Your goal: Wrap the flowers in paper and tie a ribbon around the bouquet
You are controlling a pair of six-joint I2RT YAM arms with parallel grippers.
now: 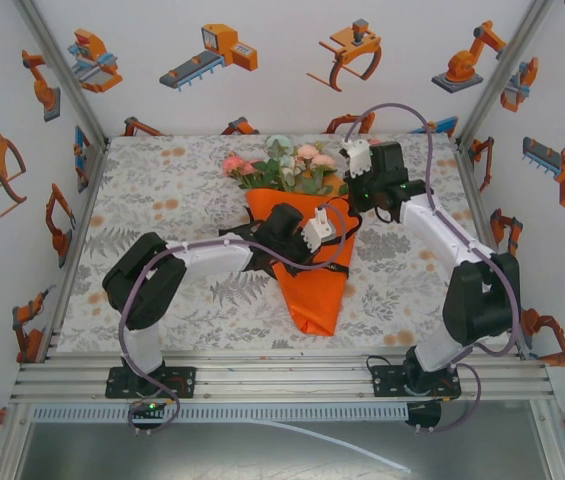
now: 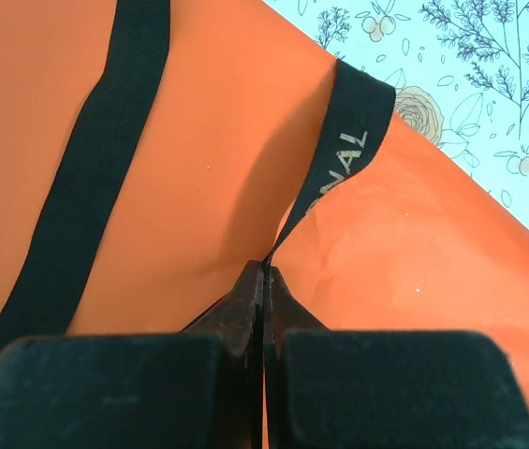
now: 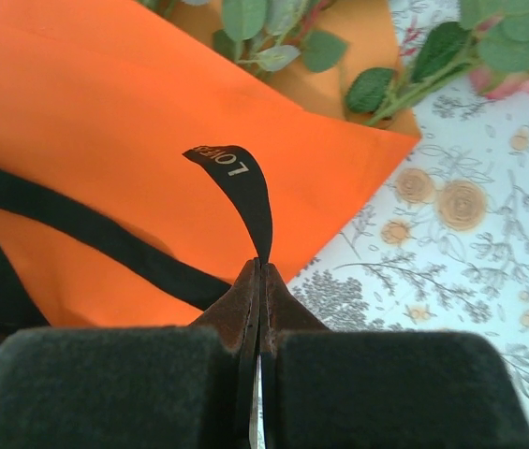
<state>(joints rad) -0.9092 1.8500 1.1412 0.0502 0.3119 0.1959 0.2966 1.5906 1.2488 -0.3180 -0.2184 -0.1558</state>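
Observation:
The bouquet (image 1: 307, 270) lies mid-table, an orange paper cone (image 2: 208, 168) with its point toward the near edge. Pink, white and green flowers (image 1: 287, 165) stick out of its wide far end, and green leaves (image 3: 273, 37) show in the right wrist view. The black ribbon (image 2: 339, 159) crosses the cone. My left gripper (image 2: 264, 267) hovers over the cone's middle, shut on one ribbon end with pale lettering. My right gripper (image 3: 259, 267) is at the cone's upper right edge, shut on the other ribbon end (image 3: 245, 187). More ribbon (image 3: 77, 229) lies across the paper.
A floral-print tablecloth (image 1: 162, 200) covers the table. White walls with robot pictures (image 1: 212, 50) close in the back and sides. An aluminium rail (image 1: 282, 380) runs along the near edge by the arm bases.

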